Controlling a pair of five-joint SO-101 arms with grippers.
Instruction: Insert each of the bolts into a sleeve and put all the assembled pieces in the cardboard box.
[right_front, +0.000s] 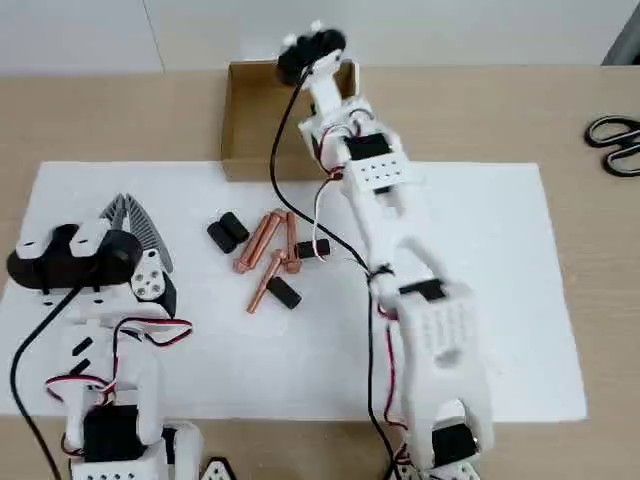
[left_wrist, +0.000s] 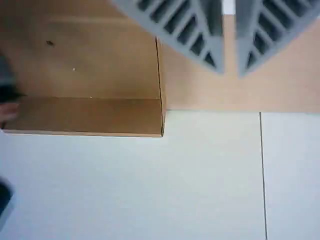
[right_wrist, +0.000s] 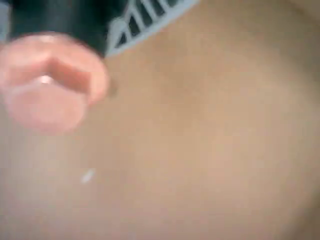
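Several copper bolts (right_front: 263, 240) and four black sleeves (right_front: 228, 232) lie loose in the middle of the white mat (right_front: 480, 230). The right arm (right_front: 365, 165) stretches over the cardboard box (right_front: 240, 120) at the back. In the right wrist view, my right gripper (right_wrist: 65, 22) is shut on a black sleeve (right_wrist: 60, 17) with a copper bolt head (right_wrist: 45, 95) sticking out of it, just above the box's brown floor (right_wrist: 210, 150). My left gripper (right_front: 124, 205) rests at the left of the mat, its grey fingers (left_wrist: 200, 35) almost together with nothing between them.
Scissors (right_front: 615, 145) lie at the far right on the bare table. The left wrist view looks across the mat (left_wrist: 150, 185) to a corner of the box (left_wrist: 100, 115). Cables run from the right arm over the mat beside the loose parts.
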